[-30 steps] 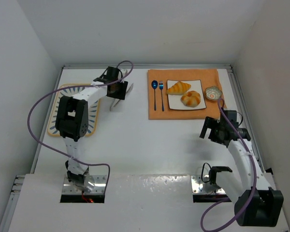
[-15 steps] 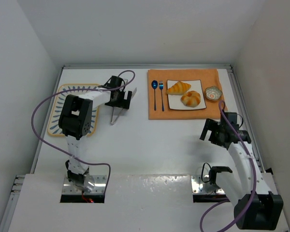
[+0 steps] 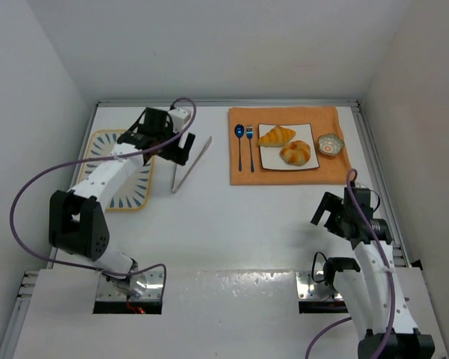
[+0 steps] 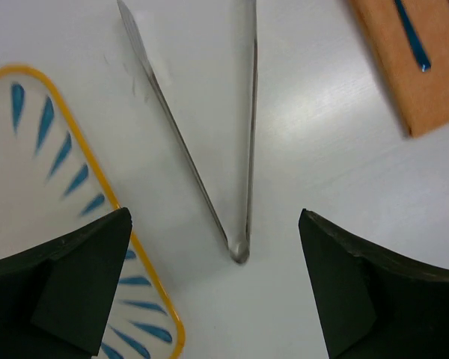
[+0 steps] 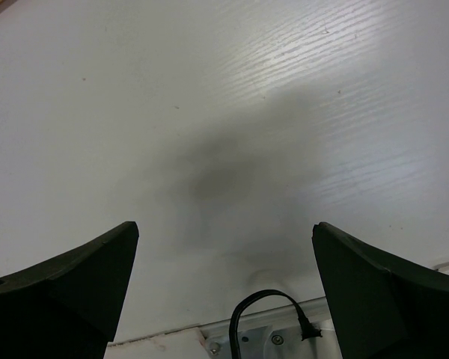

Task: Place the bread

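- The left gripper (image 4: 212, 232) has sprung wide apart, empty, and drawn back toward 9 o'clock; the tongs (image 4: 251, 134) now lie loose on the table (image 3: 232, 224), at 11 o'clock from centre
- The croissant (image 3: 275, 135) and bun (image 3: 295, 152) sit on the white plate (image 3: 268, 160) at 1 o'clock; placing looks finished
- The right gripper (image 5: 224, 232): fingers apart, nothing held
- No brand or writing readable

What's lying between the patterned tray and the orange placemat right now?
Only a pair of metal tongs, lying open on the white table, touching neither the tray nor the placemat. The top view shows it; the left wrist view confirms.
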{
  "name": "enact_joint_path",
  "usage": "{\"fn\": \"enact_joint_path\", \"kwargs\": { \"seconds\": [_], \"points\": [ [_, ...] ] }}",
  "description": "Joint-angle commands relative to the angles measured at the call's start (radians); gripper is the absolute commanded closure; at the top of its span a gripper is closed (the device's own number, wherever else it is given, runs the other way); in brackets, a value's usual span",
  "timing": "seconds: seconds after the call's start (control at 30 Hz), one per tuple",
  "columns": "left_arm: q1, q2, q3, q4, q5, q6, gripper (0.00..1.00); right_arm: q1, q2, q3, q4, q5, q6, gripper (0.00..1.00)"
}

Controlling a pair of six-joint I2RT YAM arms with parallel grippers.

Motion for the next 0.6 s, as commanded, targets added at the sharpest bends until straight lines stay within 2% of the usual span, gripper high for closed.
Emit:
{"fn": "enact_joint_path", "kwargs": {
  "seconds": [0.0, 0.27, 0.57],
  "points": [
    [0.044, -0.024, -0.146, -0.085, 0.044, 0.074, 0.00, -0.003, -0.041, -0.014, 0.011, 0.034, 0.040, 0.00],
    [0.123, -0.110, -0.275, -0.050, 0.087, 0.063, 0.00, -0.003, -0.046, 0.003, -0.005, 0.021, 0.052, 0.00],
    [0.164, -0.188, -0.330, -0.031, 0.130, 0.054, 0.00, -0.003, -0.072, -0.023, -0.003, -0.011, 0.070, 0.00]
  ]
}}
